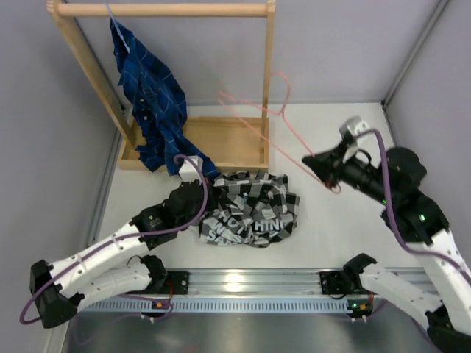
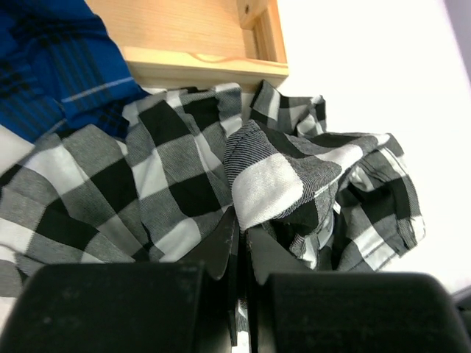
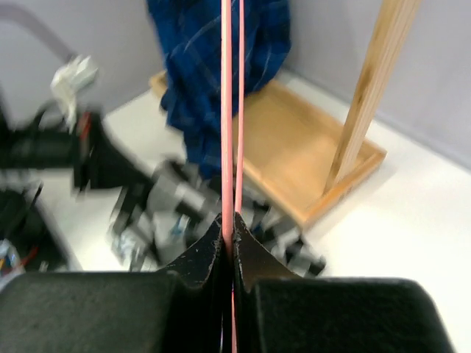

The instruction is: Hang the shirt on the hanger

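The black-and-white checked shirt (image 1: 254, 209) lies crumpled on the table's middle, white lettering showing at its near side. My left gripper (image 1: 200, 193) is shut on a fold at its left edge; the left wrist view shows the fabric (image 2: 280, 176) pinched between my closed jaws (image 2: 243, 229). My right gripper (image 1: 318, 166) is shut on the pink wire hanger (image 1: 272, 121) near one lower corner and holds it in the air, tilted toward the wooden rack. In the right wrist view the pink wire (image 3: 227, 110) runs straight up from my closed jaws (image 3: 228, 228).
A wooden clothes rack (image 1: 165, 10) with a tray base (image 1: 224, 140) stands at the back left. A dark blue plaid shirt (image 1: 151, 103) hangs from its rail down onto the base. Grey walls enclose the table; a metal rail (image 1: 250, 283) runs along the near edge.
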